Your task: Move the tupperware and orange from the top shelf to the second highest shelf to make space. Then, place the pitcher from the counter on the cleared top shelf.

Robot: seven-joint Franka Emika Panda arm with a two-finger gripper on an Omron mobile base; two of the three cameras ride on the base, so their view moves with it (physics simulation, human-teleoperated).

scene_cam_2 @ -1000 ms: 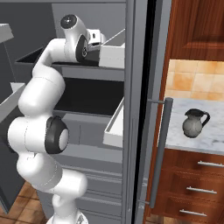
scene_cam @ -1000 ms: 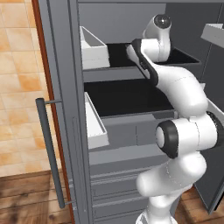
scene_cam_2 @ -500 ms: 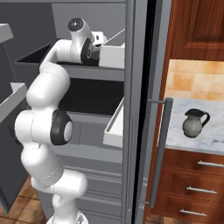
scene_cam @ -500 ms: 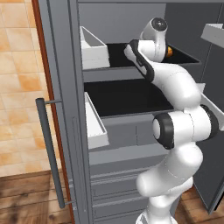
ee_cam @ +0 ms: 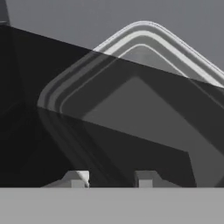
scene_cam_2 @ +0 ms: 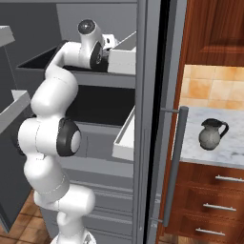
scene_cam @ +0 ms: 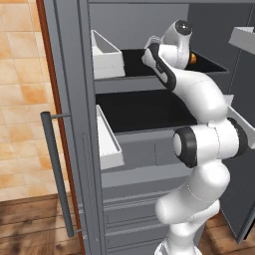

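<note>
While the hand view shows one tupperware point(ee_cam: 144, 109) rim between narrowed fingers point(ee_cam: 78, 178), grasp unconfirmed, base views show one orange point(scene_cam: 192, 59) and one pitcher point(scene_cam_2: 211, 134).

Orange point(scene_cam: 192, 59) mostly behind the arm

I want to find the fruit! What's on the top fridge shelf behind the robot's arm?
An orange peeks out on the top shelf past the arm. The hand covers most of the grey box there.

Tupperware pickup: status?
Fingers straddling tupperware rim on top shelf, grip unconfirmed. Orange beside arm. Pitcher waiting on counter.
</note>
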